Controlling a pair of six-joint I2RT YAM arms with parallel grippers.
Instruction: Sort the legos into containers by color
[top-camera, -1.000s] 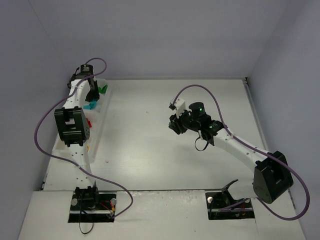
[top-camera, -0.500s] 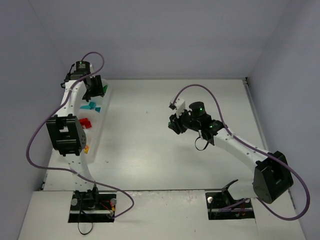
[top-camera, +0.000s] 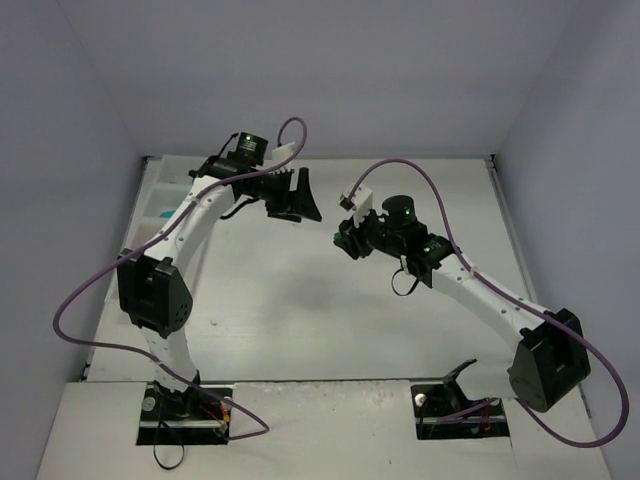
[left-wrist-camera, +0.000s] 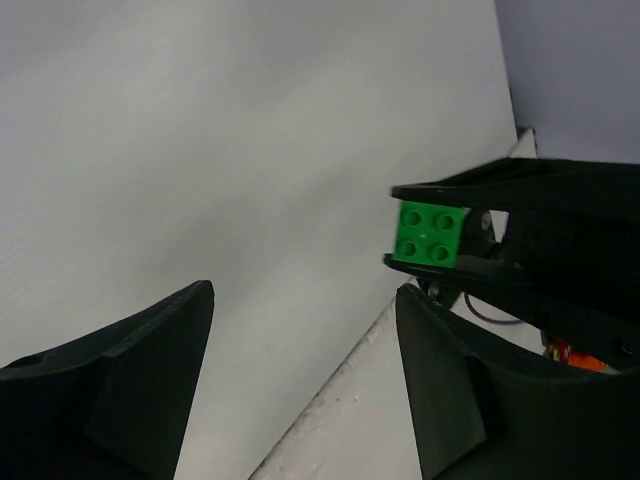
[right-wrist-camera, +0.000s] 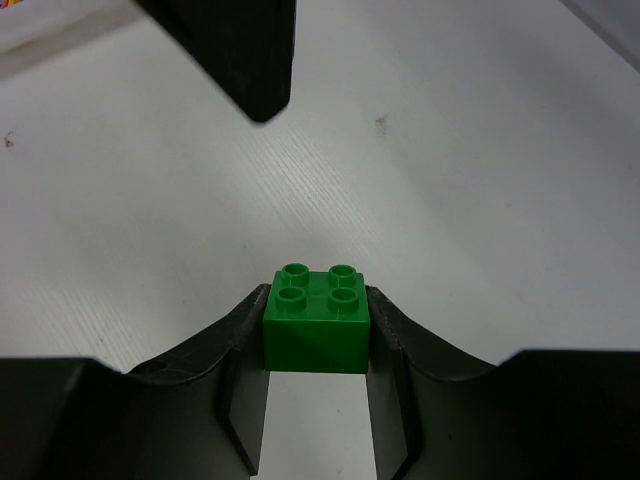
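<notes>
My left pincer (top-camera: 297, 196) stands wide just beside the right pincer (top-camera: 346, 243), which grips a green brick (right-wrist-camera: 316, 318); I have only a narrow gap between them. Bare desk (top-camera: 300, 320) lies open toward me; the tray (top-camera: 165, 190) lines the far-left edge.

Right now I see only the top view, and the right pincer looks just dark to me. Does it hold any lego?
Observer: Yes. The right wrist view shows the right pincer shut on one green brick, four studs facing the camera.
Operator: And the other arm, does it carry something?
Observer: No. In the left wrist view the left pincer is open and empty.
Operator: Does it face the brick?
Observer: Roughly: the brick shows ahead of it, right of centre, not touching it.
</notes>
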